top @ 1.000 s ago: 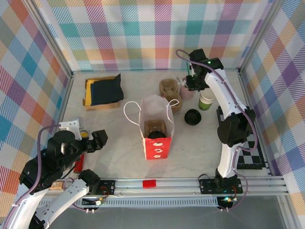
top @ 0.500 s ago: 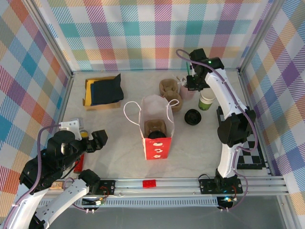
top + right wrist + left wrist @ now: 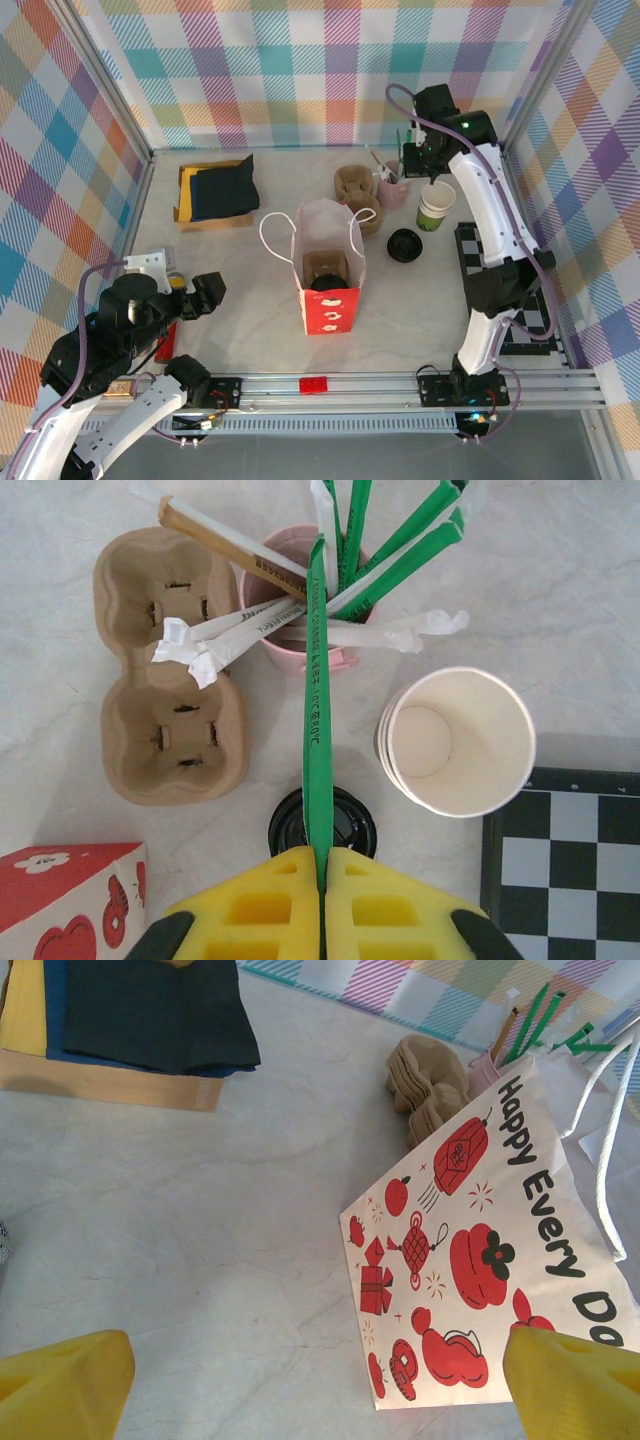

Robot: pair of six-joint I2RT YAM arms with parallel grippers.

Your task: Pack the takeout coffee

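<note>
Quick check-in from the remote desk. My right gripper (image 3: 322,868) is clamped tight on a green paper-wrapped straw (image 3: 316,700), whose far end sits among the other straws in the pink cup (image 3: 300,655) at the back of the worktop (image 3: 240,330). The small white-and-green paper cup (image 3: 435,206) stands upright just right of that pink cup, open on top and white inside. Its round black plastic lid (image 3: 404,244) lies apart from it on the worktop, a bit nearer me and to the left. From the right wrist the straw crosses over the lid. The brown cardboard cup carrier (image 3: 170,670) sits just left of the pink cup. The white paper bag with red print (image 3: 330,305) stands mid-worktop with its mouth open, and there's something brown inside that I can't make out. My left gripper (image 3: 320,1385) hangs near the front left, fingers spread wide, holding nothing. A black-and-white checkerboard mat (image 3: 570,860) lies beside the green cup.
</note>
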